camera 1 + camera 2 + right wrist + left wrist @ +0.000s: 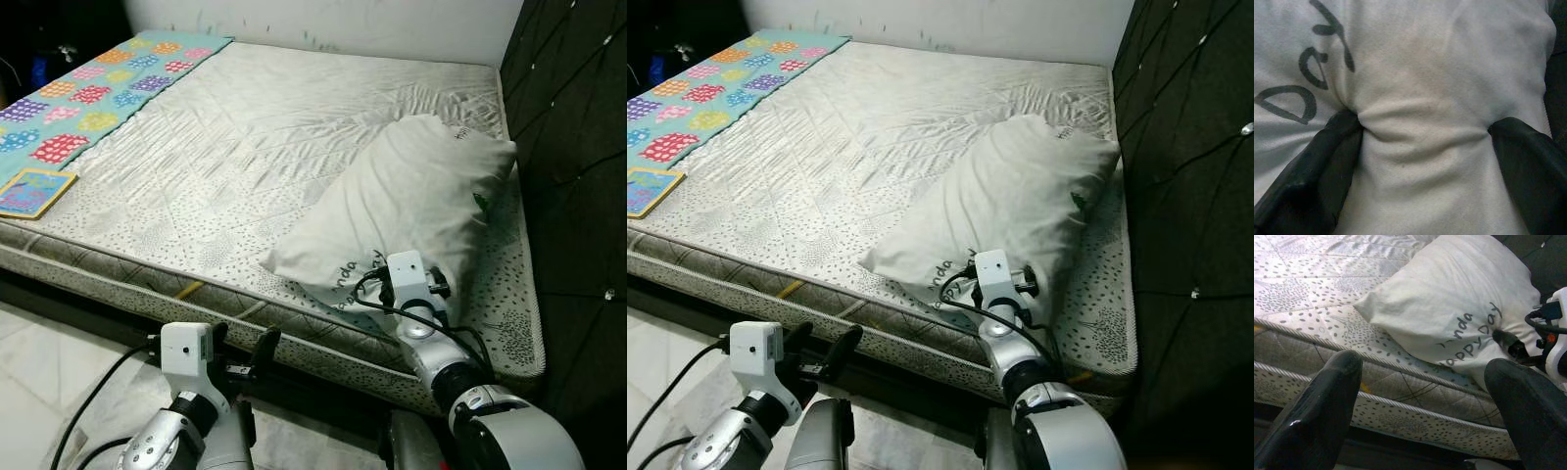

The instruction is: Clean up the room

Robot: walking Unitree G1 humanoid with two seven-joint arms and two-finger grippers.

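So you've got the right gripper [1422, 142] dug into the near edge of the pillow [402, 211], and the right wrist view shows why it looks the way it does: the two black fingers [1317, 166] are pressed into the fabric with a bunched ridge of cloth between them, right next to the printed lettering. That's a pinch on the pillow, not a full close, since there's a thick fold of stuffing in the way.

The pillow itself lies slanted across the bare mattress [245, 127], over on the robot's right side, its far corner up near the dark padded headboard [573, 147] and its near corner hanging close to the mattress edge. My guess is you grabbed that near corner because it's the closest bit to reach from the floor without leaning over the bed.

Your left gripper [245, 360] is down low in front of the mattress side, fingers spread apart with nothing in them, just pointing at the bed.

There's also a patterned mat [88, 93] along the far left of the mattress and a flat book [34, 191] near that corner, probably next on the tidy list.
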